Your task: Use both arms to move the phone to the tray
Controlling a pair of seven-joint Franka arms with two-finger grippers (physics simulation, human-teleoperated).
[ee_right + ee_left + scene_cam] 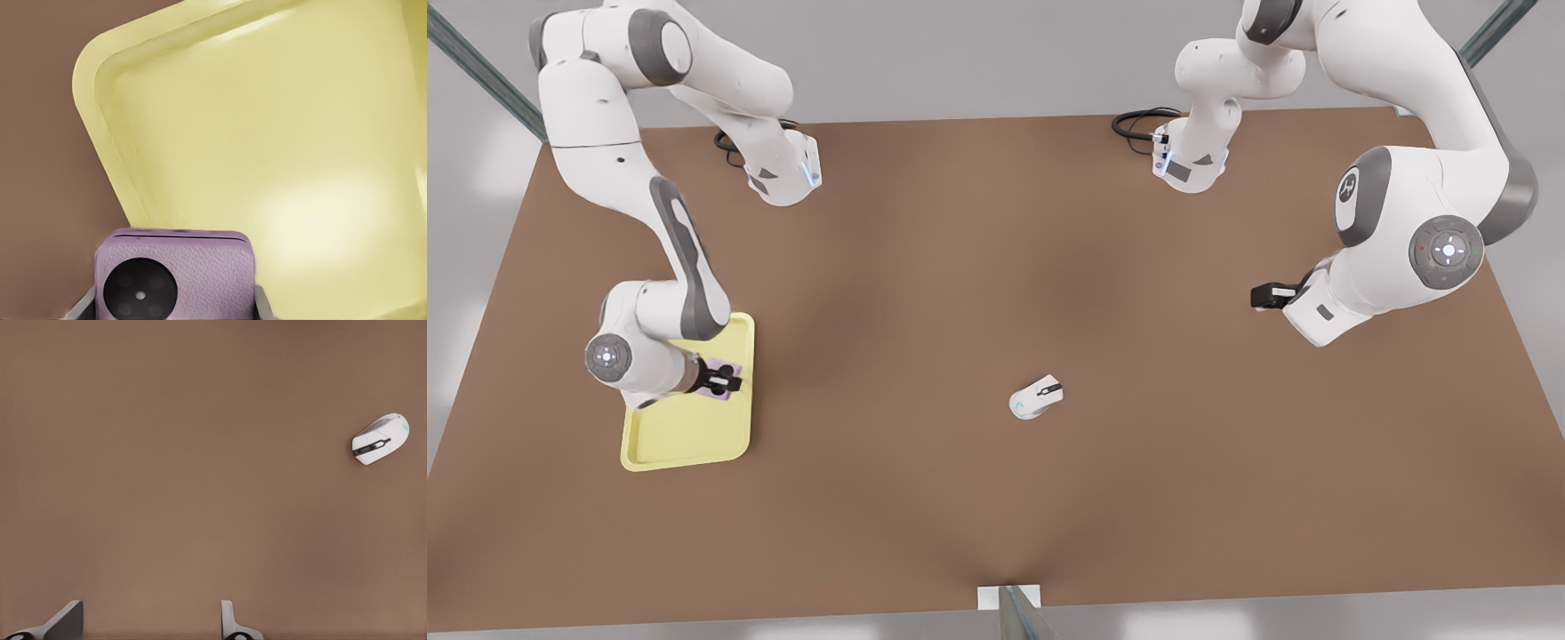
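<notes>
The light purple phone (719,389) has black round circles on top and sits between the fingers of my right gripper (727,383), which is shut on it. This is at the front view's left, over the far right part of the pale yellow tray (685,436). In the right wrist view the phone (177,273) is held by its sides well above the tray's floor (267,133). My left gripper (1263,296) hangs open and holds nothing, at the front view's right above bare table. Its fingertips (63,623) stand wide apart.
A white computer mouse (1037,396) lies near the middle of the brown table (960,267), also in the left wrist view (380,438). Both arm bases (783,173) and black cables (1138,120) stand along the table's far edge.
</notes>
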